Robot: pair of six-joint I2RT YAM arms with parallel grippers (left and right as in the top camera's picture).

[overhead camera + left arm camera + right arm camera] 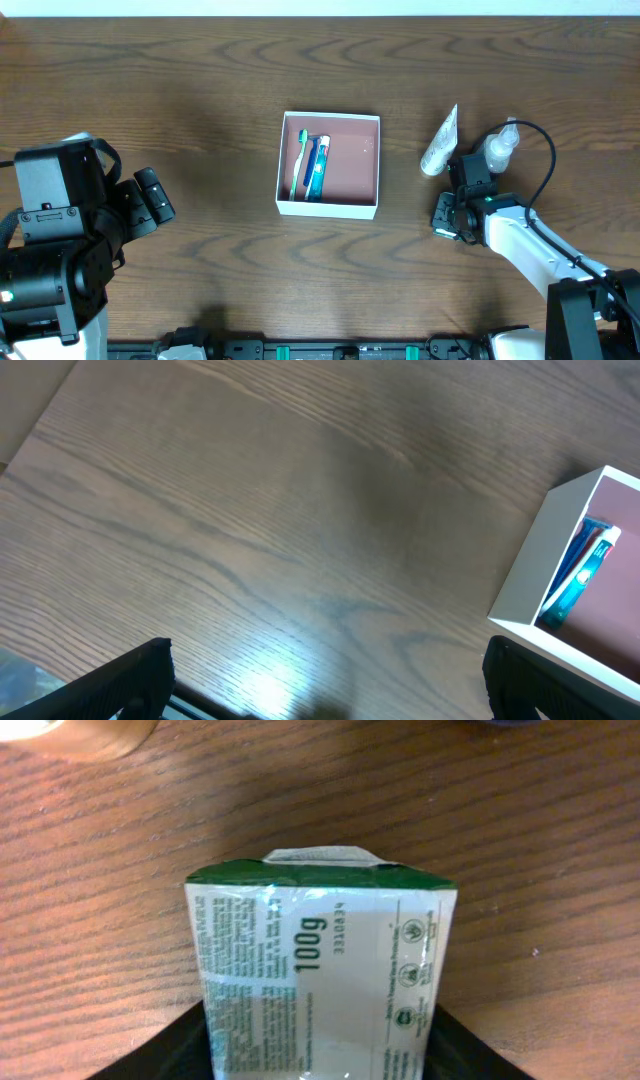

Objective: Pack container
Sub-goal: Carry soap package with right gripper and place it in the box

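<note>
The container is a shallow white-walled square box with a pink-brown inside, at the table's middle. It holds a green toothbrush and a blue tube-like item along its left side, and it also shows in the left wrist view. A white toothpaste tube with green print lies right of the box. In the right wrist view the tube sits between the fingers of my right gripper, which are closing on it. My left gripper is open and empty, far left of the box.
A small clear bottle lies just right of the tube, next to my right gripper. A gold round object shows at the top left of the right wrist view. My left gripper hovers over bare wood.
</note>
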